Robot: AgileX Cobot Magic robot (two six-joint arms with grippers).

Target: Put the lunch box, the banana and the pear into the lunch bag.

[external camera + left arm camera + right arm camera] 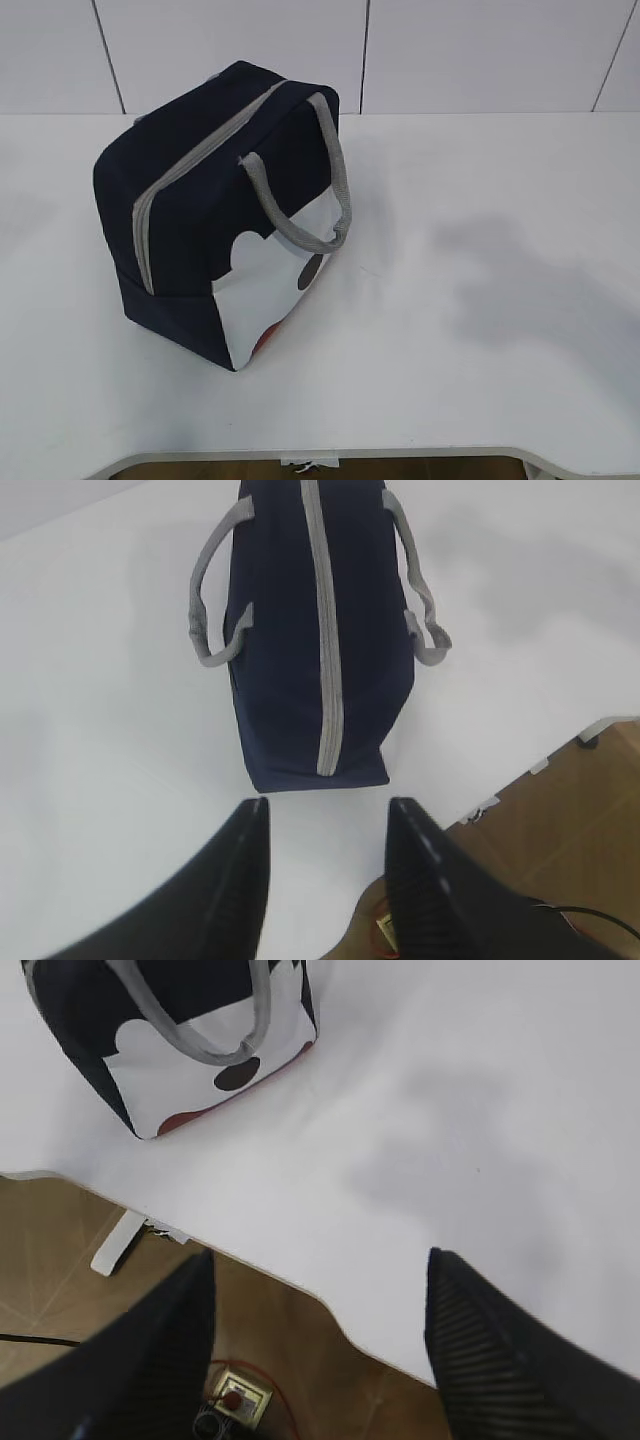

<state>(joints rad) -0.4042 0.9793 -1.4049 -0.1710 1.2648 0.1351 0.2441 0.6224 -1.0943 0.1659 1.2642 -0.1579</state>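
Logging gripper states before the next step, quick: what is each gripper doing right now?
Left gripper: open, holding nothing, hanging above the table short of the zipped lunch bag.
Right gripper: open, holding nothing, above the table's front edge.

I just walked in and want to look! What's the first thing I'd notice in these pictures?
The big navy lunch bag stands alone on the left of the white table, its grey zipper shut. Its white side panel faces the front edge, with a grey handle drooping over it. Both grippers, left and right, hang open near the table's front edge, holding nothing.
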